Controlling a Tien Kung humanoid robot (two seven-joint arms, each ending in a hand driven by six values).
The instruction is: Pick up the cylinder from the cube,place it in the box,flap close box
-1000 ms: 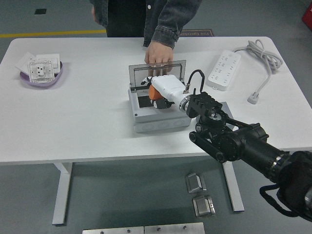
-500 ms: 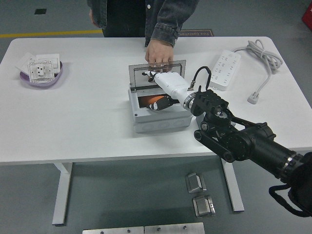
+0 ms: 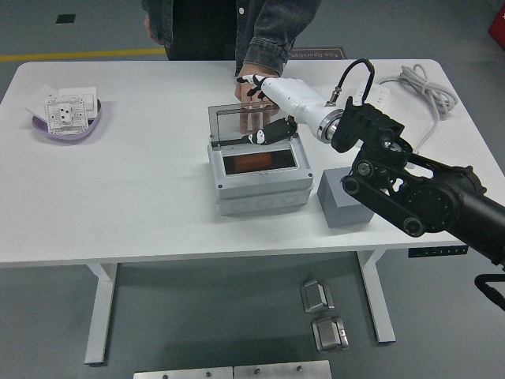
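Observation:
The orange cylinder (image 3: 252, 163) lies inside the grey box (image 3: 260, 189) at the table's middle. The box's clear lid (image 3: 237, 125) stands upright at its back edge. My right hand (image 3: 265, 109) is white with black fingertips. It is raised at the lid's upper right part, with the fingers spread over the top edge and the thumb in front of the lid, and it holds nothing. The grey cube (image 3: 344, 197) stands bare to the right of the box, below my forearm. My left arm is out of view.
A person (image 3: 272, 35) stands at the far side, with a hand just behind the lid. A white power strip (image 3: 364, 118) and its cable (image 3: 426, 91) lie at the back right. A purple bowl (image 3: 67, 125) of white parts sits far left.
My right hand let go of the orange cylinder inside the box, then rose up and back to the lid's top. The grey cube has come into view.

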